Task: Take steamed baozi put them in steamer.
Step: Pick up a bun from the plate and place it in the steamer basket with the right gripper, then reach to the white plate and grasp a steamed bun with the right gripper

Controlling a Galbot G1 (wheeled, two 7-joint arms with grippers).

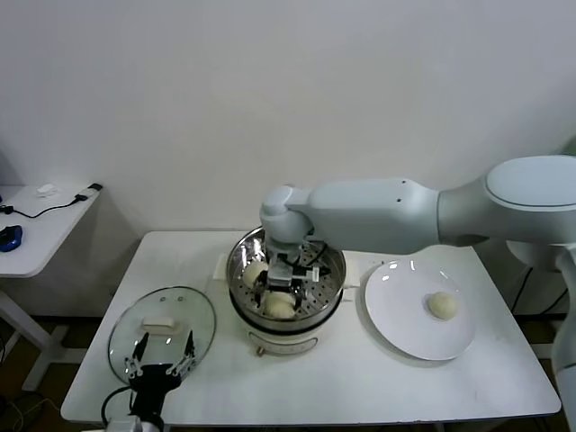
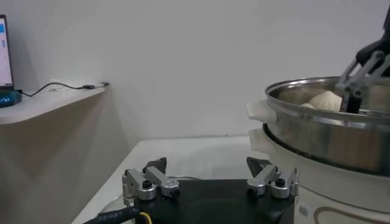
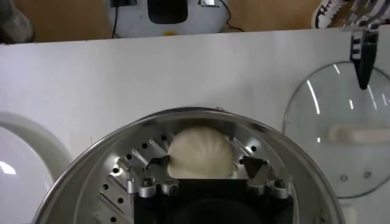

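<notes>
My right gripper (image 3: 205, 163) sits inside the round shiny stainless-steel steamer (image 1: 331, 261), jaws apart astride a cream-white dome-shaped baozi (image 3: 200, 152) resting on its perforated floor. One more baozi (image 1: 443, 305) lies on the flat white plate (image 1: 405, 326) beside the steamer. My left gripper (image 1: 161, 356), jaws spread, hovers over the round glass lid (image 1: 193, 315) on the steamer's other side.
</notes>
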